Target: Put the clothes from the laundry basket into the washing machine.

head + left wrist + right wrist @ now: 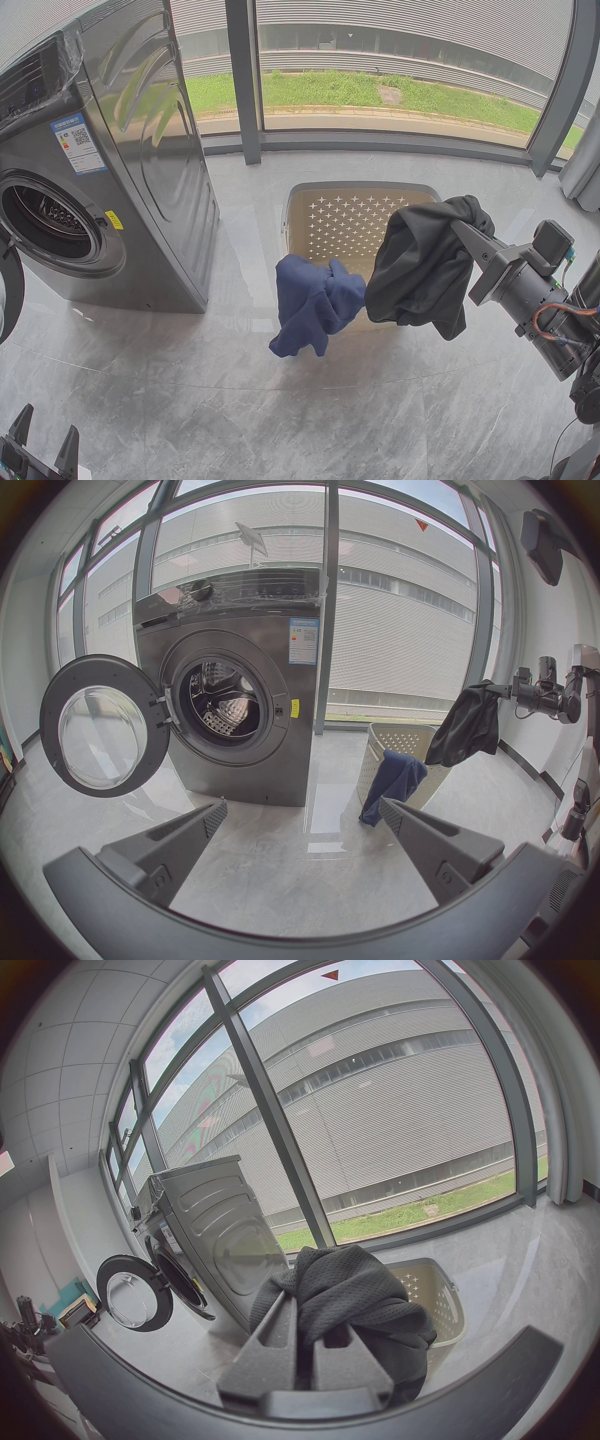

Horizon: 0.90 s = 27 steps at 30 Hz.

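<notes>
Head view is cutting off the open door (9, 292) of the washing machine (134, 187), the laundry basket (350, 215) is sitting partly hidden behind a black garment (419, 275) hanging pinched in the right gripper (467, 236), a blue garment (312, 303) is draping over its rim, and the left gripper (302, 805) is sitting spread.

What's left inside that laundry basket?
The laundry basket shows a bare star-perforated inside. A blue garment drapes over its near rim. The black garment, held by the right gripper, hides its right side.
</notes>
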Tool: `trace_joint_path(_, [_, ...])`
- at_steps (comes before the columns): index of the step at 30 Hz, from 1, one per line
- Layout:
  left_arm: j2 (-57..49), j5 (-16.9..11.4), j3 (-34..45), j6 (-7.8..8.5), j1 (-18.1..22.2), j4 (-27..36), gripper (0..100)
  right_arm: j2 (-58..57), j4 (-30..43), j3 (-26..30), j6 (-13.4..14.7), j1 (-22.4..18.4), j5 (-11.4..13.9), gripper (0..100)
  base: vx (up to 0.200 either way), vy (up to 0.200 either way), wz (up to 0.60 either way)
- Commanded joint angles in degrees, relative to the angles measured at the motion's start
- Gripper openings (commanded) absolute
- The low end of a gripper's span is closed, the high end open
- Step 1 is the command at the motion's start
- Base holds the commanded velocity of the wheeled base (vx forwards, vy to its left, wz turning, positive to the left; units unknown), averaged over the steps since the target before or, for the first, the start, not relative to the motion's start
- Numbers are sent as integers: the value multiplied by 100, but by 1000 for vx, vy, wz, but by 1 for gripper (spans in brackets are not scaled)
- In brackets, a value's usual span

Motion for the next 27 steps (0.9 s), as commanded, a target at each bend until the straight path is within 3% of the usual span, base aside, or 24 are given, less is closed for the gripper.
trace_joint_path(1, [-75,4,92,-11,0,-1,100,78,-4,-34,4,17,3,0,0,200,0])
trace_joint_path(27, [-75,13,92,-19,0,-1,100,104,-22,-87,30,25,3,0,0,200,0])
